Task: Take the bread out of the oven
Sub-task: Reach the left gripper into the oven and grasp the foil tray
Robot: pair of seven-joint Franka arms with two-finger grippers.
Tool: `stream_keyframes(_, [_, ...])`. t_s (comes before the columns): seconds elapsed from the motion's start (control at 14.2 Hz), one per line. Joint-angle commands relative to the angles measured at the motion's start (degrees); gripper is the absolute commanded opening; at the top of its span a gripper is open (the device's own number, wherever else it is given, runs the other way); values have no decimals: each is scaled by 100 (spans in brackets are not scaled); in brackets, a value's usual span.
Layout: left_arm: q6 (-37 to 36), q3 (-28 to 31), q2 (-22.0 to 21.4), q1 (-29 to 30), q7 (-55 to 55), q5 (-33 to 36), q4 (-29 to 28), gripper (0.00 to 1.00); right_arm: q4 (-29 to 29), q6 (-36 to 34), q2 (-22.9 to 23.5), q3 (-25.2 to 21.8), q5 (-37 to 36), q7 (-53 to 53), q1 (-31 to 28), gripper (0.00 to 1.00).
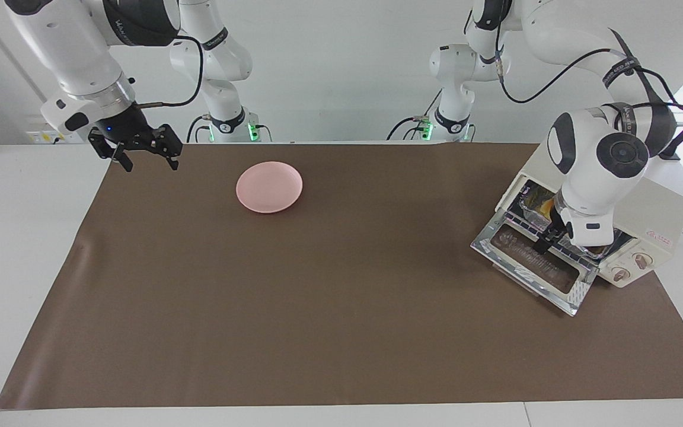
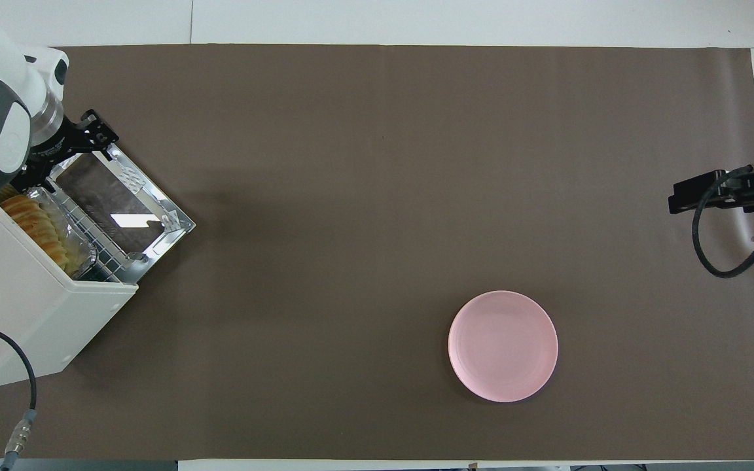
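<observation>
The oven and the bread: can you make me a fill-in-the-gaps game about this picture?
1. The bread lies in a foil tray inside the ____.
2. The oven door is ____.
3. The plate is coloured ____.
4. The left gripper hangs over the oven's ____, while the right gripper waits at the table's edge.

Missing words: oven; open; pink; door
</observation>
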Motion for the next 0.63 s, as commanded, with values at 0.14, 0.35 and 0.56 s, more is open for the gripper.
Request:
stream_keyframes(0.14, [713,-11,-615,163,-136,443,-1162,100,-84,-42,-95,40,18,-146,-66,100])
stream_keyframes(0.35, [1178,-20,-677,216,-145,460,-1611,100,-84,-42,-95,40,18,-146,-66,100])
stream_keyframes(0.56, [1671,-20,-624,225,-302,469,-1849,100,-84,-42,-95,40,18,-146,-66,100])
